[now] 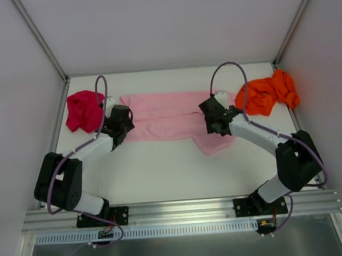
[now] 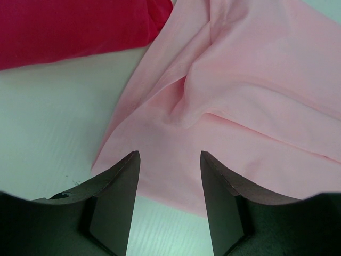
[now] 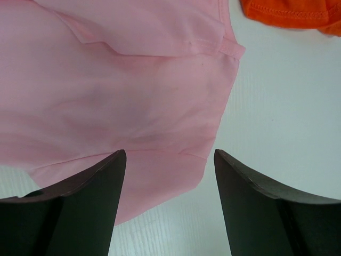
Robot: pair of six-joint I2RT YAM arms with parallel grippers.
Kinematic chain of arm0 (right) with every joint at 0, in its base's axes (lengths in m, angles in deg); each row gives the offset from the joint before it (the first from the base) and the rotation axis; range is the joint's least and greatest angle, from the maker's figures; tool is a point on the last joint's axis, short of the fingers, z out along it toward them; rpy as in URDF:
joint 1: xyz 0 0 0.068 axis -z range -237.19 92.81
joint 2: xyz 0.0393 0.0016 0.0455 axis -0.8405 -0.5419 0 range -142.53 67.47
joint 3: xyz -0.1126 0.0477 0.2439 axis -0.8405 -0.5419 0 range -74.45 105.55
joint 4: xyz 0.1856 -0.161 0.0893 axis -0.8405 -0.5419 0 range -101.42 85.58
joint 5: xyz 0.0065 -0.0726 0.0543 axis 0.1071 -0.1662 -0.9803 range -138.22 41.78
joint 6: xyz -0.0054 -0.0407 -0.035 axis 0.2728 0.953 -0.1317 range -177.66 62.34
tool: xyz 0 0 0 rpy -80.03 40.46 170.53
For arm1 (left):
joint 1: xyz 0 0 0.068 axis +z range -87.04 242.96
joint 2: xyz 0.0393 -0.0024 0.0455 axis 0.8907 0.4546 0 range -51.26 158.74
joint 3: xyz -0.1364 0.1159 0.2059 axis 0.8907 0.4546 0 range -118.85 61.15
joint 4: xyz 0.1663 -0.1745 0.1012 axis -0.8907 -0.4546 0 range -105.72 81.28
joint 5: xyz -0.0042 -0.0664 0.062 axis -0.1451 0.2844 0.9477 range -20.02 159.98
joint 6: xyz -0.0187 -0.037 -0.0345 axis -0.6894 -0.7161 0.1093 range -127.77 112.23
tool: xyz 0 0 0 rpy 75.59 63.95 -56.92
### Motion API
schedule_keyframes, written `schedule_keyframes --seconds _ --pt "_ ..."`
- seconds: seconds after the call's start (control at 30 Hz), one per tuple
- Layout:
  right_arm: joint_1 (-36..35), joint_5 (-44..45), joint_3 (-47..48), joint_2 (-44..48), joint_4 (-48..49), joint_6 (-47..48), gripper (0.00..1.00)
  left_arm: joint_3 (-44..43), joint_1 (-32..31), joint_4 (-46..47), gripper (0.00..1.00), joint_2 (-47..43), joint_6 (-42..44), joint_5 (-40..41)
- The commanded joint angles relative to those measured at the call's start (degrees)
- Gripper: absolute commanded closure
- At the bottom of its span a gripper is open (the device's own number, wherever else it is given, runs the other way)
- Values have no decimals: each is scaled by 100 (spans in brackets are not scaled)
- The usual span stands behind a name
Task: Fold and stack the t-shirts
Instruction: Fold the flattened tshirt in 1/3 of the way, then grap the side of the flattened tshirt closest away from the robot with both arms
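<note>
- Lying spread along the far side of the table (image 1: 163, 170), the light pink t-shirt (image 1: 164, 113) is a long flat band, with one flap reaching toward the near edge at its right end.
- Magenta-red t-shirt (image 1: 84, 110): bunched in a heap at the far left corner.
- Orange t-shirt (image 1: 267, 94): crumpled at the far right corner, against the right edge.
- Left gripper (image 1: 123, 125): over the left end of the pink shirt. Its wrist view shows the left gripper (image 2: 170, 157) with jaws parted and nothing between them. Pink cloth lies flat beneath.
- Right gripper (image 1: 213, 121): over the right end of the pink shirt. The right gripper (image 3: 170, 154) stands with jaws wide apart, holding nothing.
- Left wrist view only: the pink shirt (image 2: 256, 96) is soft, thin knit with rounded folds running diagonally. The magenta-red shirt (image 2: 74, 26) lies just beside its edge; contact cannot be determined.
- Right wrist view only: the pink shirt (image 3: 133, 80) shows a stitched seam and a squared corner. The orange shirt (image 3: 287, 13) shows a stitched hem and lies apart from the pink shirt, with bare white table between.
- Overhead view only: all three shirts appear together, along with both arms and their purple cables.
</note>
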Motion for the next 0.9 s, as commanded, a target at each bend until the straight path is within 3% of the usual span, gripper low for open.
schedule_keyframes --seconds 0.0,0.4,0.67,0.87 --pt "-52 153 -298 339 320 -486 29 113 12 250 50 69 -237 93" --pt "-447 319 -1098 497 566 -1154 29 404 3 -82 51 -230 -394 452" --pt "-711 487 -1336 770 610 -1242 29 140 12 -733 55 113 -1071 883" --pt "-896 662 -1467 998 601 -1295 29 -97 223 -856 55 605 -1238 585"
